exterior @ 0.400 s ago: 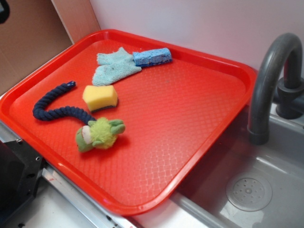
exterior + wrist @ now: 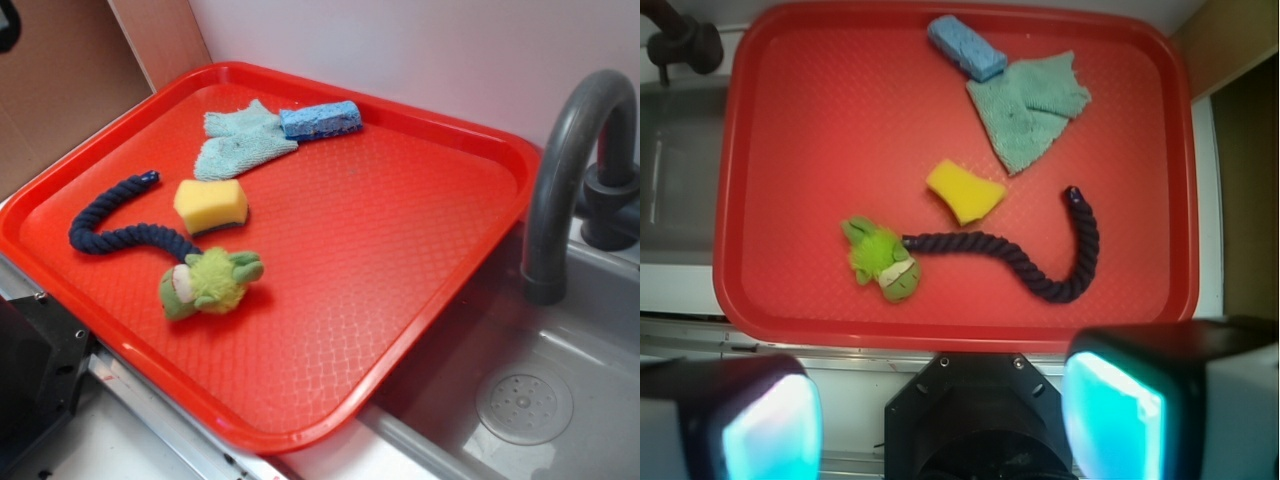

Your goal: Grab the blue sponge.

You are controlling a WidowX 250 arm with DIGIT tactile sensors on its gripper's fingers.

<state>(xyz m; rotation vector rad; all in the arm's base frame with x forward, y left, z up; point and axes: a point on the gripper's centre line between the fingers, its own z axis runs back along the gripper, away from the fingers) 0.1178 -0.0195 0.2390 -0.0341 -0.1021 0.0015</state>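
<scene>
No movement; blue sponge (image 2: pixel 320 120) at a slant to rim.

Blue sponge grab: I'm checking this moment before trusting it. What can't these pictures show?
- Gripper: absent from the exterior view; wrist view cuts its blurred fingers at the bottom edge.
- Blue sponge: its underside is hidden in both views.
- Teal cloth: whether it touches the sponge is unclear.

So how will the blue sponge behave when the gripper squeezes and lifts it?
The blue sponge looks porous, so it will probably compress and weigh little. Its flat bar shape should not roll. One end touches the teal cloth, which might drag along.
</scene>
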